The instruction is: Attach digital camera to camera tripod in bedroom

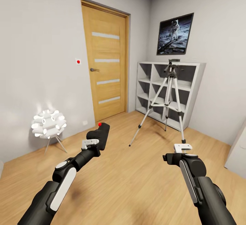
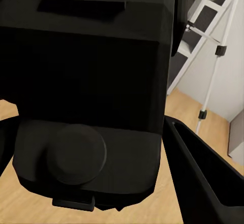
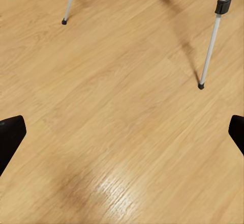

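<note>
So the robot is in the bedroom, facing a corner with a wood door (image 1: 105, 61) and a grey cube shelf (image 1: 169, 92). The tripod (image 1: 166, 98) stands on the wood floor (image 1: 136, 184) right in front of that shelf, legs spread, black head up top with nothing mounted on it.

The left end effector (image 1: 97, 139) is clamped on the camera (image 1: 101, 132), holding it up in the air ahead of the robot, red button on top. It's well apart from the tripod, off to the tripod's left in the head view. In the left wrist view the camera (image 2: 86, 96) sits up close as a big black body, with a black finger (image 2: 203, 173) on each side of it and a couple of tripod legs (image 2: 211, 81) and the shelf behind.

The right end effector (image 1: 182, 148) is held out over the floor near the closest tripod foot, holding nothing. In the right wrist view its fingertips (image 3: 10, 132) sit far apart at either edge, so it's wide open, with bare floor between them and two tripod feet (image 3: 201, 85) beyond.

Also around: a white ball-shaped lamp (image 1: 49, 124) on the floor by the left wall, and an astronaut picture (image 1: 175, 33) above the shelf.
</note>
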Controlling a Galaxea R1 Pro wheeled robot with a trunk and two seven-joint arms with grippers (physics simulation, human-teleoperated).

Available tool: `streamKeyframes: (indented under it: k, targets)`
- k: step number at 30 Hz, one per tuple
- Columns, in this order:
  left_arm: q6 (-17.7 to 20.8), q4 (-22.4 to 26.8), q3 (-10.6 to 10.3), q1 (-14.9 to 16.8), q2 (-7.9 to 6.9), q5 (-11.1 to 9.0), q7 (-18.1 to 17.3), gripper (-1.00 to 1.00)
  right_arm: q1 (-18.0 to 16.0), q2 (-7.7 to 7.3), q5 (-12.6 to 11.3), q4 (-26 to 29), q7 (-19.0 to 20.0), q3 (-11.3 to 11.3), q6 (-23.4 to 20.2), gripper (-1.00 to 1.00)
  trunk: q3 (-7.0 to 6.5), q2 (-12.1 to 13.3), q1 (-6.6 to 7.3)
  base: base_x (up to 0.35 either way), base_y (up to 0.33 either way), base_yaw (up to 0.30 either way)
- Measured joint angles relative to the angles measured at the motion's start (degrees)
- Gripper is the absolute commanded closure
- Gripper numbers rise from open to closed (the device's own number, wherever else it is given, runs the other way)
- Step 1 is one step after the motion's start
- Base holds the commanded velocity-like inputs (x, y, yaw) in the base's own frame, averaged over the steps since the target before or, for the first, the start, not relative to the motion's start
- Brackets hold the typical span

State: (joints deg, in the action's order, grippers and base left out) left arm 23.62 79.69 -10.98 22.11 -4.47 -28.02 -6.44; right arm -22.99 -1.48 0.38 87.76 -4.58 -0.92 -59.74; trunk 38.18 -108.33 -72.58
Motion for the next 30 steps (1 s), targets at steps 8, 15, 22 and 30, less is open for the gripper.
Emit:
streamKeyframes:
  k: [8,15,22,30]
  targets:
    - [-0.6,-8.7,-0.1,0.0,-0.01,-0.1,-0.1,1.00,0.0,0.00,-0.2,-0.1,0.2,0.0,0.0,-1.00,-1.43,3.2,1.76,0.000,0.000,0.000]
    - [-7.4,-17.0,0.1,0.0,-0.07,-0.2,-0.4,1.00,0.0,0.00,-0.2,-0.1,0.2,-0.1,0.0,-1.00,-2.69,6.0,3.29,0.000,0.000,0.000]
    - [-11.6,-21.6,1.8,0.0,-0.19,-0.6,-0.5,1.00,0.0,0.00,0.1,-1.6,0.0,-0.1,0.0,-1.00,-3.95,8.8,4.83,0.000,0.000,0.000]
    - [-12.0,-23.1,3.6,0.0,-1.20,-0.7,-0.5,1.00,0.0,0.00,0.2,-3.1,0.1,-0.1,1.7,-1.00,-5.39,12.0,6.59,0.000,0.000,0.000]
